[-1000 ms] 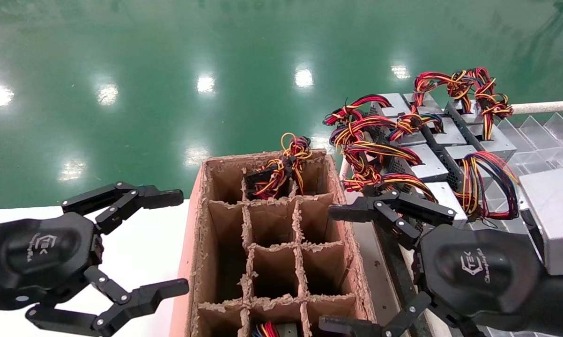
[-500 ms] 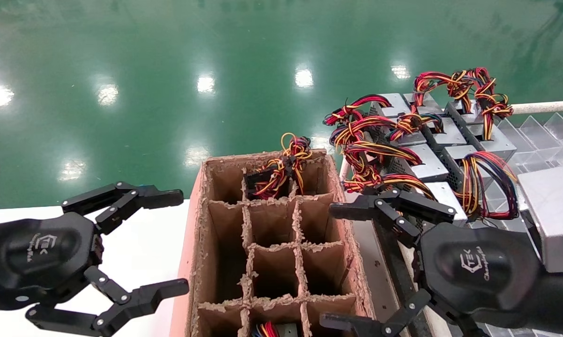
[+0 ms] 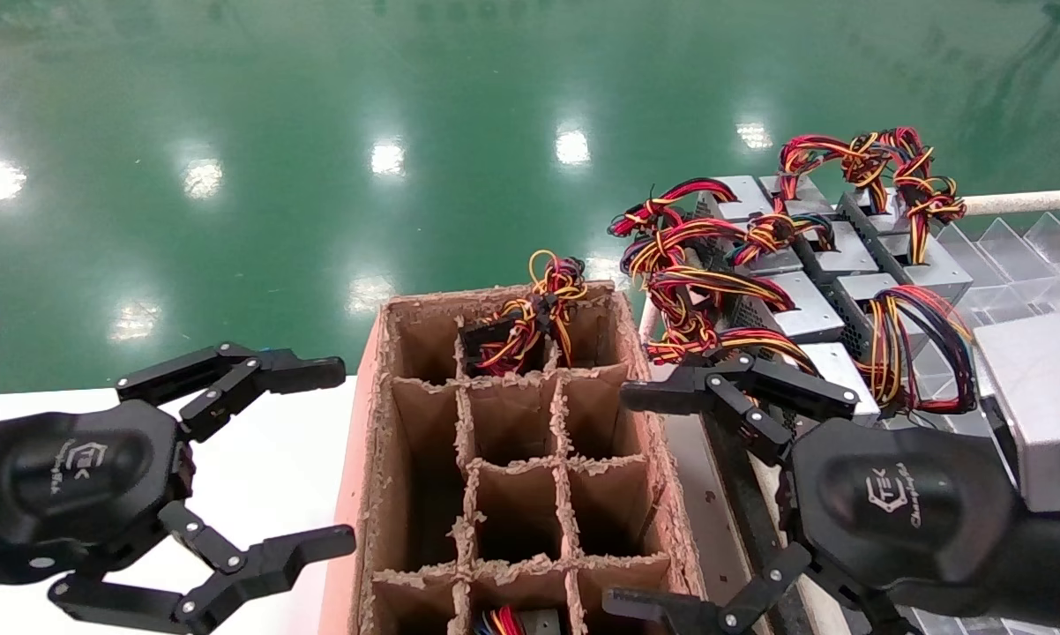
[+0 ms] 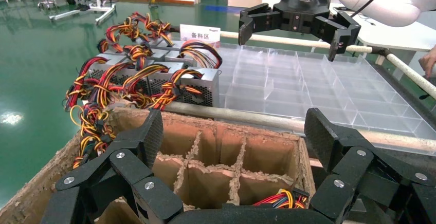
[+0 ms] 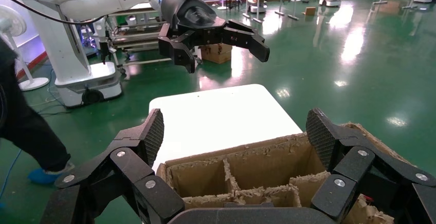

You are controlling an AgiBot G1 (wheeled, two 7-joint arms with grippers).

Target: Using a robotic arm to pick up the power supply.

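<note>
Green floor, right tool [image 3: 636, 503] barely shifted.

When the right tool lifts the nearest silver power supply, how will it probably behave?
The power supply is a metal box, so it is probably rigid and rather heavy for its size. Its wire bundle loops loosely and will likely dangle and may snag on neighbours. The smooth top could slip in the open right tool.

Power supply [image 3: 508, 622] in near box cell cut off by edge
</note>
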